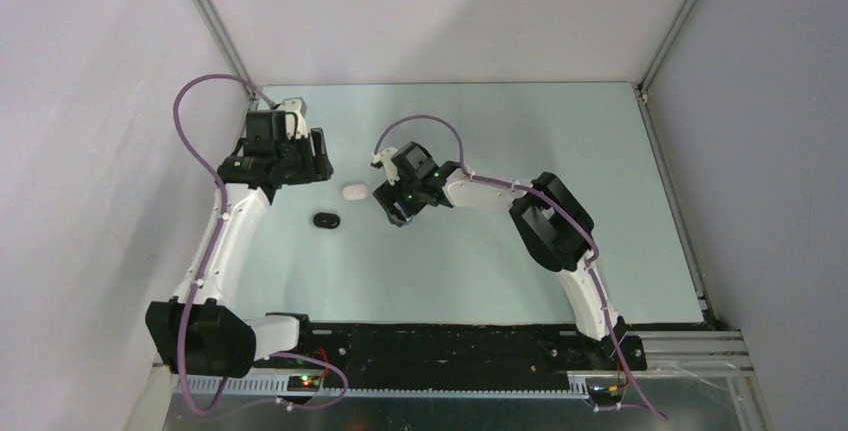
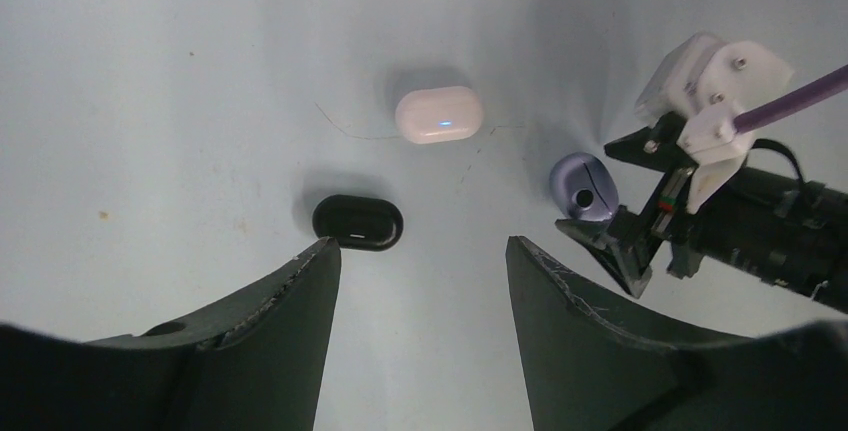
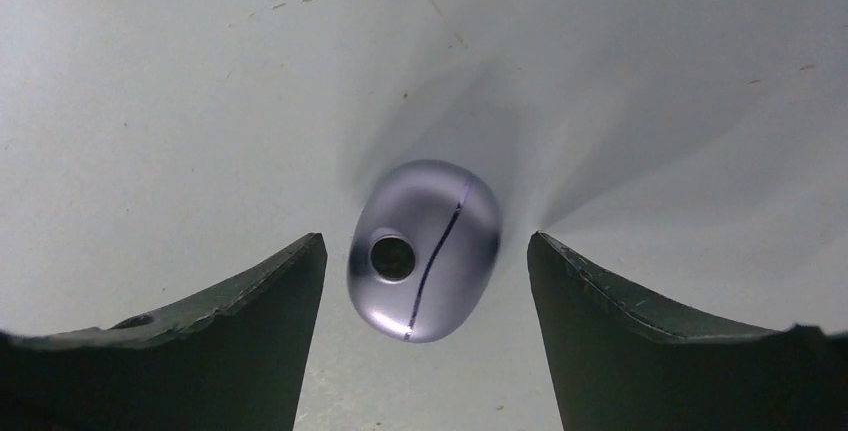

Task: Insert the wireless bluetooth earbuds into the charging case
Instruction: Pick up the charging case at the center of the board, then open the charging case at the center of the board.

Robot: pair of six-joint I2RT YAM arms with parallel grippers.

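No earbuds show in any view. Three closed pebble-shaped cases lie on the table: a white case point(image 1: 352, 191) point(image 2: 438, 114), a black case point(image 1: 326, 220) point(image 2: 358, 221) and a lavender case point(image 3: 424, 249) point(image 2: 582, 186). My right gripper point(image 3: 425, 239) point(image 1: 397, 213) is open, with the lavender case between its fingers and touching neither; from above the gripper hides this case. My left gripper point(image 2: 422, 251) point(image 1: 318, 159) is open and empty. It hangs above the table with the black case just past its left fingertip and the white case further ahead.
The grey-green table point(image 1: 520, 141) is walled by white panels at the back and sides. The right arm's wrist and purple cable point(image 2: 780, 101) reach in at the right of the left wrist view, close to the lavender case.
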